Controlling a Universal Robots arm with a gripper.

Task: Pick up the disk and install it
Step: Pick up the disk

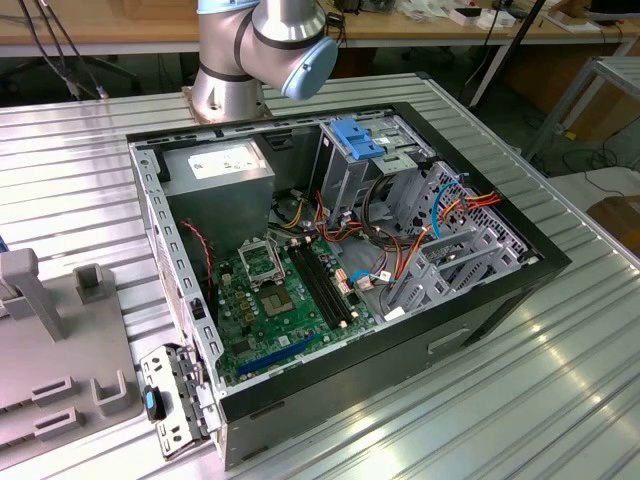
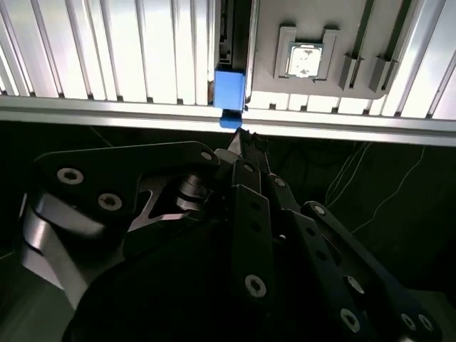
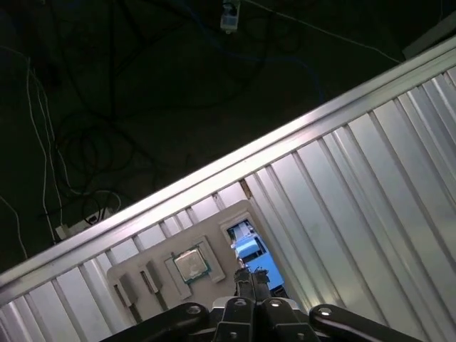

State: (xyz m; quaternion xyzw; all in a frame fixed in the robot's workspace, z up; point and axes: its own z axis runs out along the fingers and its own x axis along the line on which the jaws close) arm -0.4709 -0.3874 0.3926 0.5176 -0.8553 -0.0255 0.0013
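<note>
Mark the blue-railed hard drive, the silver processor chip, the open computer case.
blue-railed dark hard drive (image 2: 229, 89), second wrist view, blue rail end.
square silver processor chip (image 2: 304, 60), second wrist view, lid centre.
open black computer case (image 1: 330, 395), exterior view, outer wall.

Silver arm (image 1: 232, 70) with blue caps (image 1: 308, 62); black, screw-studded tool (image 2: 241, 142).
</note>
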